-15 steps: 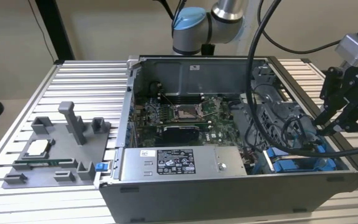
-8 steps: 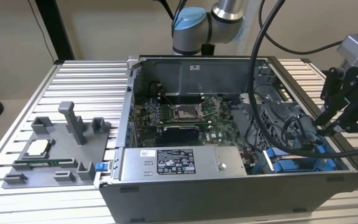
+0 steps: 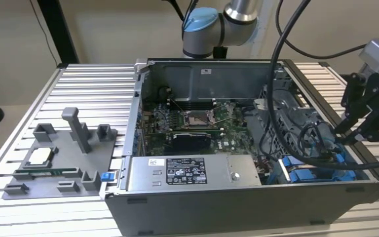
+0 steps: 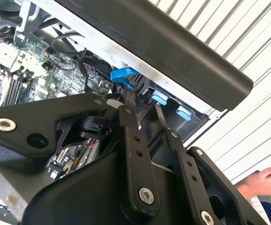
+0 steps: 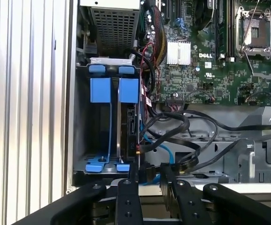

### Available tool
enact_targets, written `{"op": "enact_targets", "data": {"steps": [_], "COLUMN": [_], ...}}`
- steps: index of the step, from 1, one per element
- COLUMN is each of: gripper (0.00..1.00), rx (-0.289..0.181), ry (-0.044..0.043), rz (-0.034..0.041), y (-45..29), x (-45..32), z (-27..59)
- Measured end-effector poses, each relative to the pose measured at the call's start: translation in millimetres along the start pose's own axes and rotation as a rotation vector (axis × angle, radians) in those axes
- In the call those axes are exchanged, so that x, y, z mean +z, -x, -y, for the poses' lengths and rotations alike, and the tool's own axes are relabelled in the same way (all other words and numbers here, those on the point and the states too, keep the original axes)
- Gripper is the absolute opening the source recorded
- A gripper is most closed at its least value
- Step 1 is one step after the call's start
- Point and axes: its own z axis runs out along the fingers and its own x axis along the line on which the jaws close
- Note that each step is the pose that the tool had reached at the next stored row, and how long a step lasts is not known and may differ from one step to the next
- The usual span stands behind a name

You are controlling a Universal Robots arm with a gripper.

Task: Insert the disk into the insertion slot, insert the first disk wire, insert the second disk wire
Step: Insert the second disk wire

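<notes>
Hovering beside blue-railed insertion slot (image 5: 101,90), seemingly.

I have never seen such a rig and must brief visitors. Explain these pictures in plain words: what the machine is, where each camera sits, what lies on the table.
The machine is one robot arm. Its grasping part, the tool, hangs over an open computer case, at the exterior view's right. That view comes from a camera off the arm. Both wrist views come from cameras riding on the arm, looking past the tool into the case. The case stands on a ribbed metal table, beside a grey holder tray. In the first wrist view the disk appears to stand in the insertion slot with its blue rails, and the tool is close to loose black wires. The tool holds nothing.
</notes>
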Motion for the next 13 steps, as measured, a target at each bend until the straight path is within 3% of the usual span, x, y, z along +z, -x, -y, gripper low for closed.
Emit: {"op": "enact_targets", "data": {"steps": [8,13], "gripper": [1.00,1.00], "rx": [0.000,-0.001], "ry": [0.0000,0.0001], "rz": [0.0010,0.0085], "y": [-0.6,-2.3], "x": [-0.1,-0.2], "z": [0.2,0.2]}}
